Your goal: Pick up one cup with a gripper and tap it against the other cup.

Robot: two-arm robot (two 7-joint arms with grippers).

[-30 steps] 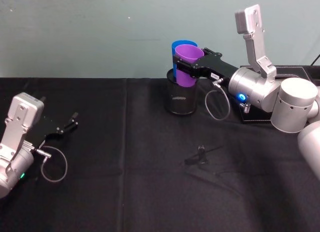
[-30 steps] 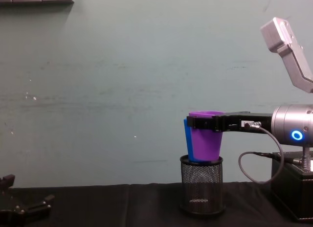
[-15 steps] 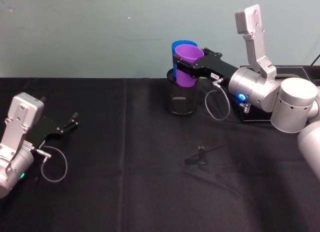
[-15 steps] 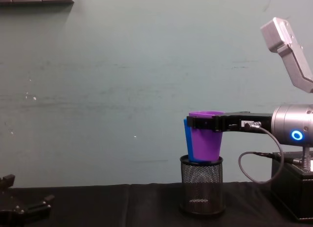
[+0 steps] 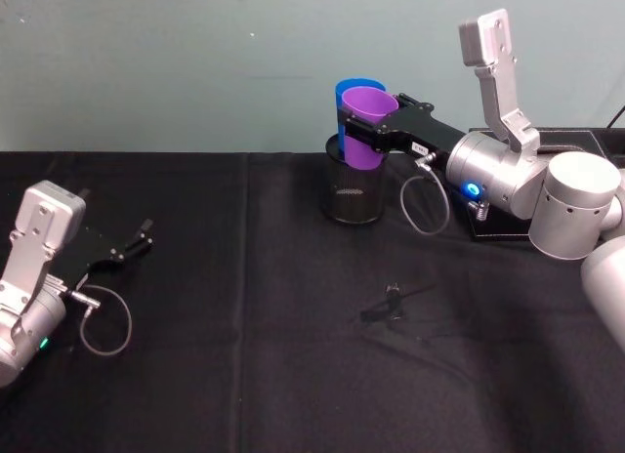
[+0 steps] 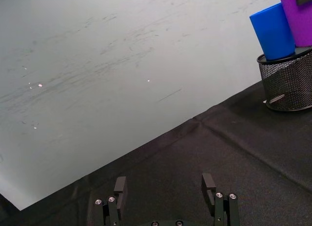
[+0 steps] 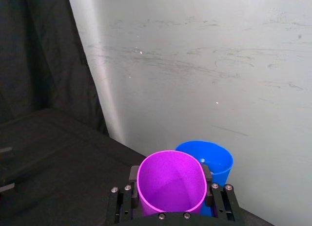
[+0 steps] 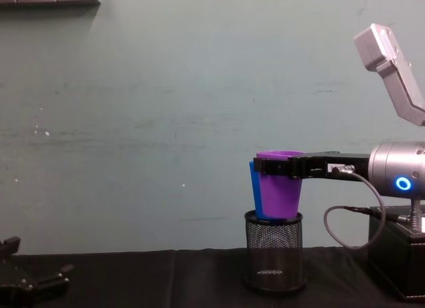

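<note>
Gripped purple cup [image 7: 171, 187] beside blue cup [image 7: 217, 160]

A purple tapered plastic cup [image 8: 280, 198] hangs upright, mouth up, clamped near its rim by the black flat-jawed right end effector [image 8: 279, 166]. Just beside it, a bright-blue tapered cup [image 5: 345, 90] stands upright in a black mesh holder [image 8: 273, 251].

Pale teal wall [image 8: 133, 122] (scuffed) — black tablecloth [image 5: 293, 375] below
</note>
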